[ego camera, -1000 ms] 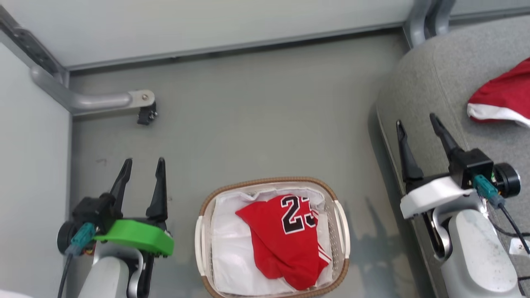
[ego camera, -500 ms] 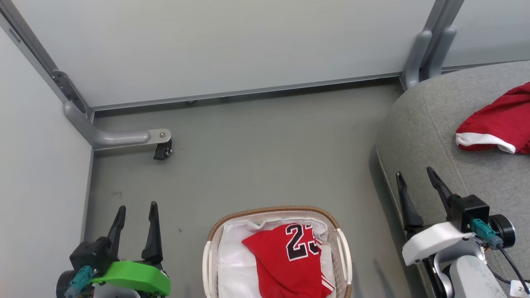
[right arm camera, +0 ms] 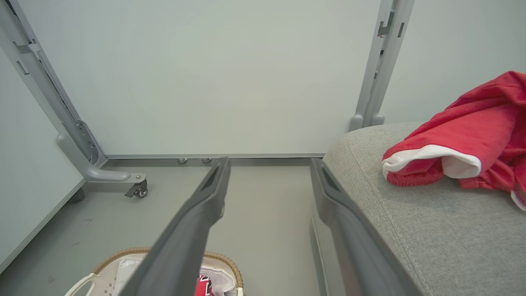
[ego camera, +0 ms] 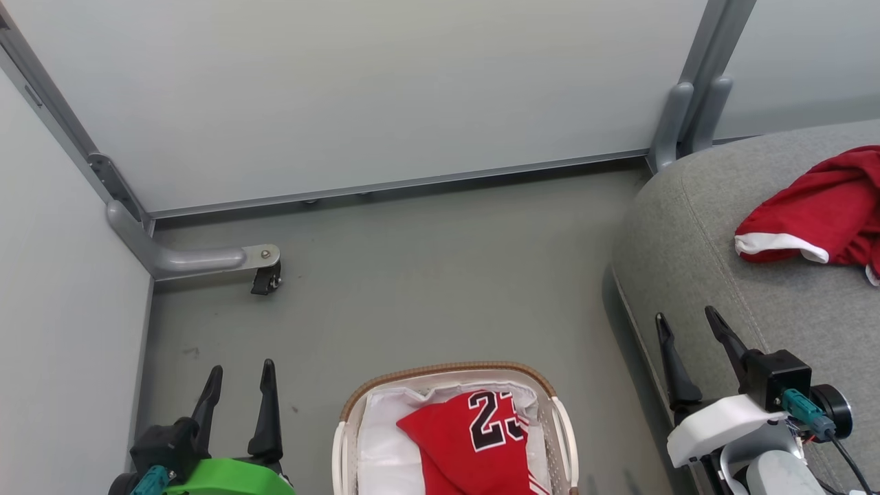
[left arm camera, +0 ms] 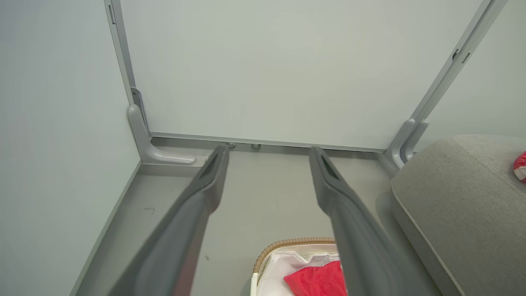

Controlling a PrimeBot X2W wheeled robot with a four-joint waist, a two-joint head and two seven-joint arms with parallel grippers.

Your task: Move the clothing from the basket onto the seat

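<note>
The left tool (ego camera: 240,375), two long dark fingers on a green mount, stands at about 8 o'clock in the head view. Its jaws are apart with nothing between them, and the left wrist view shows the same wide gap with bare floor behind it. The right tool (ego camera: 686,322), on a white mount at 4 o'clock, is also spread and empty. Its fingers point up along the left edge of the seat. Both hang well apart from any cloth, so I judge that the robot is between two grasps, not in the middle of one.

Between the two tools, at 6 o'clock, the oval white perforated plastic basket (ego camera: 440,370) with a brown woven rim stands on the grey floor (ego camera: 426,275). Inside it, on the white cloth liner (ego camera: 375,447), lies the red jersey (ego camera: 447,460) with the black, white-edged number 23. It is crumpled, with the number facing up, and it is not yet moved. At 3 o'clock is the large grey fabric-upholstered seat (ego camera: 687,227), and on it a second red garment (ego camera: 818,206) with white trim rests in a heap. About half of the task looks done. The next move probably asks one tool to go down into the basket and pinch only the red cloth, because the loose liner below could come up with it.
</note>
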